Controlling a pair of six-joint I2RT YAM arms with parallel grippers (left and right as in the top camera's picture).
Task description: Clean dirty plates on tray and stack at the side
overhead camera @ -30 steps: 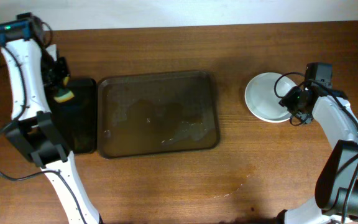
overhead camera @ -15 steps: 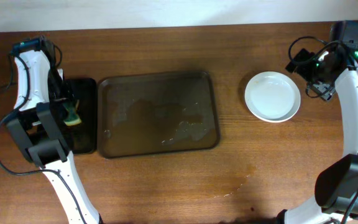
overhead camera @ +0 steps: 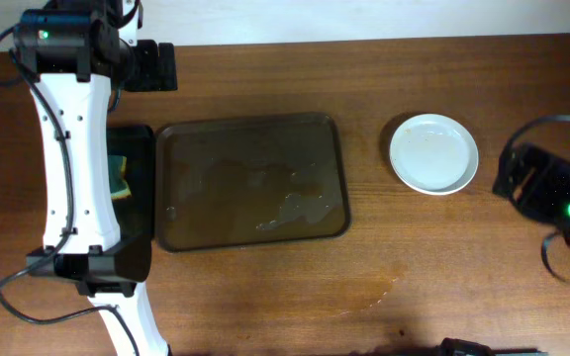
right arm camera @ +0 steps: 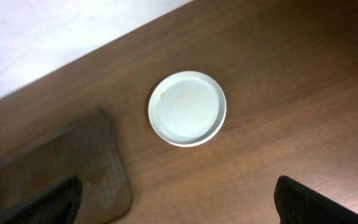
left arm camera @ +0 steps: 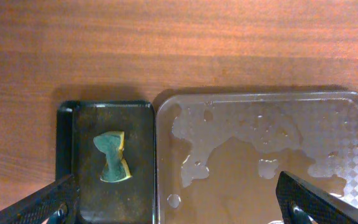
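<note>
Overhead first: the left arm (overhead camera: pixel 70 148) stretches up the left side of the table (overhead camera: pixel 265 287), its head over the far left corner. The right arm (overhead camera: pixel 562 203) sits at the right edge. The brown tray (overhead camera: pixel 252 123) lies mid-table with a wet sheen on its floor. A white plate (overhead camera: pixel 433 153) rests on the bare wood well to the right of it, apart from the rim. I cannot tell whether more plates lie under it. Left of the brown tray, just beside it, is a narrow black tray (overhead camera: pixel 139 213) carrying a green-and-yellow sponge (overhead camera: pixel 119 176).

Left wrist view now. The left gripper (left arm camera: pixel 173 186) hangs high above the scene, fingers (left arm camera: pixel 42 202) spread wide at the bottom corners, holding nothing. Below it, the sponge lies crumpled in the black tray, and puddles and droplets spread across the brown tray.

Right wrist view: the right gripper (right arm camera: pixel 179 186) is also up high, fingers (right arm camera: pixel 319 202) wide apart and empty. The plate sits alone on the wood, with a tiny orange speck at its far left rim. The brown tray's corner shows at the lower left.
</note>
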